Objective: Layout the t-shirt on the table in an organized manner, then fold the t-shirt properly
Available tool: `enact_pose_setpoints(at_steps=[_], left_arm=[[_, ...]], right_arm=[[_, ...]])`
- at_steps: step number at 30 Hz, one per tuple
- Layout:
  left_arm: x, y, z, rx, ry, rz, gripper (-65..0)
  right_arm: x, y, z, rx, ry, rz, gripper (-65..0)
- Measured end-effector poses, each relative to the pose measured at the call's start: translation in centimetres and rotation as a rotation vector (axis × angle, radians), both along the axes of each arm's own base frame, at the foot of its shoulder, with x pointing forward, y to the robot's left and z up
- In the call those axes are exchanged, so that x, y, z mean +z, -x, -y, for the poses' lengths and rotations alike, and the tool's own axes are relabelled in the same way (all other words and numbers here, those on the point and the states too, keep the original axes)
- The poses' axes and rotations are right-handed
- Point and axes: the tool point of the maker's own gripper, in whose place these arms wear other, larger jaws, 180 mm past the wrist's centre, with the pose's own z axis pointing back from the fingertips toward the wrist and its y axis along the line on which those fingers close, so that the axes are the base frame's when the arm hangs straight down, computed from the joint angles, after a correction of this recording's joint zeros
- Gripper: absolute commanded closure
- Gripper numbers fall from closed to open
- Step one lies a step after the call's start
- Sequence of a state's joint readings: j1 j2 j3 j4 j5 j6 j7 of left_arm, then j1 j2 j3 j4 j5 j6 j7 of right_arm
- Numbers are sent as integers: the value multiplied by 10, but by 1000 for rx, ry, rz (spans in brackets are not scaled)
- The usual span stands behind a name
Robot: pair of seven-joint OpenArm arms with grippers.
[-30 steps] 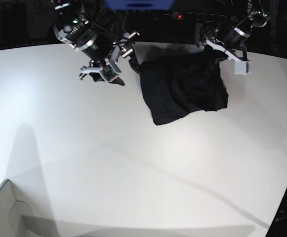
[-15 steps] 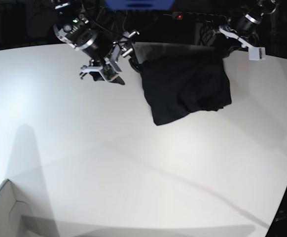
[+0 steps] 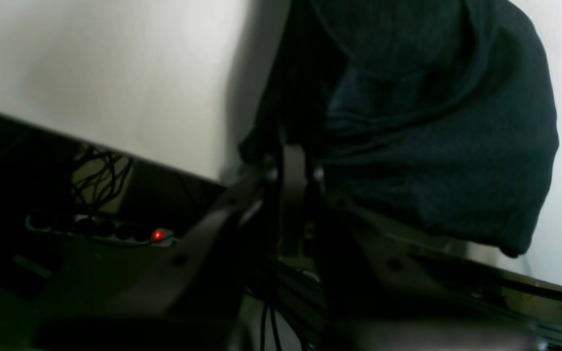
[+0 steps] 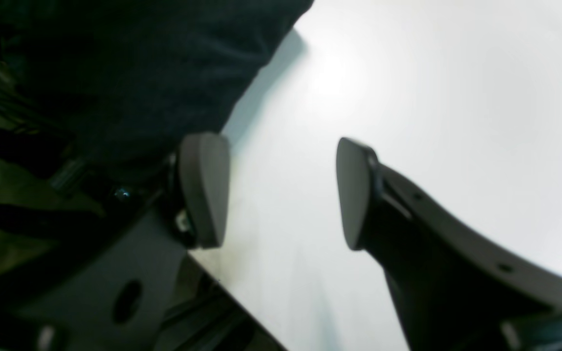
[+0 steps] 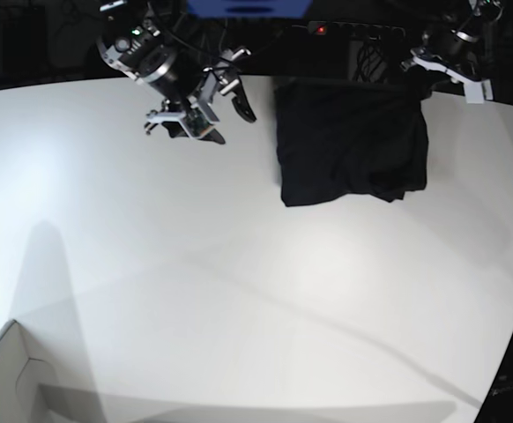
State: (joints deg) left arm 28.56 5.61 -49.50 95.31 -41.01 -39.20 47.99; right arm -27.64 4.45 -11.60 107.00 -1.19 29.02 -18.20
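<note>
The black t-shirt hangs bunched and partly lifted at the back right of the white table. My left gripper is shut on its upper right corner. In the left wrist view the closed fingers pinch the dark fabric, which drapes away over the table's back edge. My right gripper hovers open to the left of the shirt, apart from it. Between its pads in the right wrist view there is only bare table, with the shirt off to the upper left.
A white box corner sits at the front left. Behind the table's curved back edge lie cables and a power strip with a red light, which also shows in the left wrist view. The table's right edge runs well clear of the shirt.
My left gripper has moved right, dragging the shirt to the right and away from the right gripper. The right arm has barely moved and stays open.
</note>
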Motion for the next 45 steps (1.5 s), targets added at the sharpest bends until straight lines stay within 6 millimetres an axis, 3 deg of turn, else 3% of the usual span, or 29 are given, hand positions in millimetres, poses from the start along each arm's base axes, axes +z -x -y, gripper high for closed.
enact_pose_setpoints(at_steps=[2, 7, 10, 12, 20, 25, 29, 35, 40, 45], left_arm=[[4, -3, 0, 0, 0, 15, -40], [4, 3, -2, 1, -12, 5, -231], [14, 8, -4, -14, -44, 8, -343], [23, 7, -4, -28, -70, 22, -382], [72, -10, -23, 16, -119, 174, -419], [85, -55, -28, -7, -121, 276, -419], [56, -62, -22, -38, -148, 178, -419], [46, -74, -24, -51, -188, 152, -419], [10, -73, -21, -30, -107, 71, -419], [-6, -81, 12, -106, -40, 55, -419]], right_arm=[[1, -1, 0, 0, -1, 3, -351], [0, -1, 0, -1, 1, 2, -351], [0, -1, 0, -1, 0, 2, -351], [0, -1, 0, -1, 0, 2, -351], [0, -1, 0, -1, 0, 3, -351], [1, -3, 1, 0, 2, 8, -351], [2, -4, 2, -2, 2, 12, -351], [2, -6, 2, -3, 3, 14, -351], [2, -6, 2, -4, 4, 14, -351], [2, -6, 3, -6, 4, 14, -351]])
